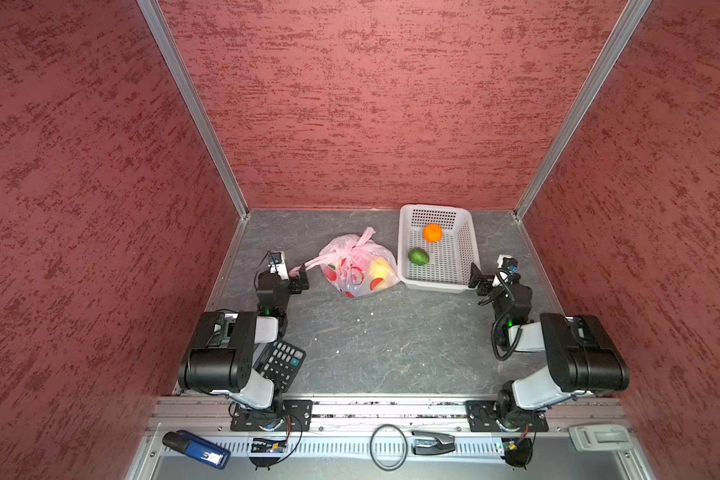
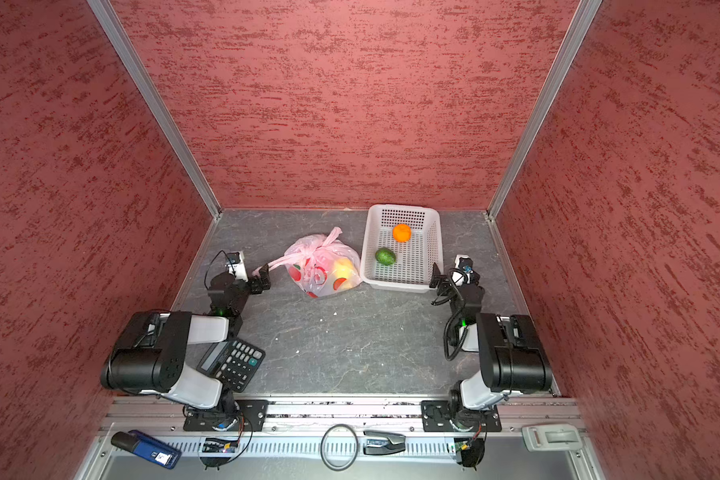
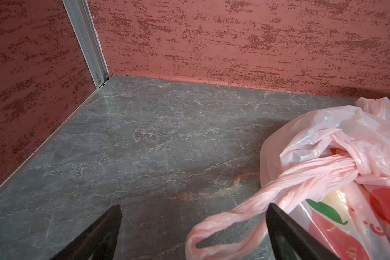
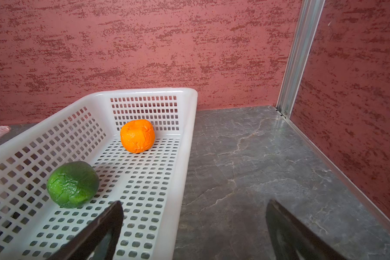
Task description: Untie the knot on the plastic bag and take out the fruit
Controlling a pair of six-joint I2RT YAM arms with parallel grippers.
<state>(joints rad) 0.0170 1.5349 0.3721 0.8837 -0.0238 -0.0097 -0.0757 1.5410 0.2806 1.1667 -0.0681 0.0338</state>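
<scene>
The pink plastic bag (image 1: 356, 272) (image 2: 321, 272) (image 3: 347, 139) lies on the table left of the basket, tied shut. Its knot (image 1: 352, 249) (image 2: 317, 248) (image 3: 356, 166) sits on top. Fruit shows through the film, among it a yellow piece (image 1: 380, 268) (image 2: 344, 268). One handle loop (image 1: 306, 264) (image 3: 223, 225) trails left and lies between the wide-apart fingers of my left gripper (image 1: 302, 277) (image 2: 265, 275) (image 3: 195, 206), which is open and grips nothing. My right gripper (image 1: 476, 277) (image 2: 437, 276) (image 4: 195, 202) is open over the basket's near right corner, empty. A green fruit (image 1: 418, 256) (image 4: 72, 183) lies in the basket.
The white perforated basket (image 1: 433, 286) (image 2: 395, 286) (image 4: 189, 135) stands back right and also holds an orange mandarin (image 1: 432, 232) (image 4: 137, 135). A calculator (image 1: 281, 361) (image 2: 231, 361) lies under my left arm. Red walls enclose three sides. Small tools rest on the front rail (image 1: 350, 409).
</scene>
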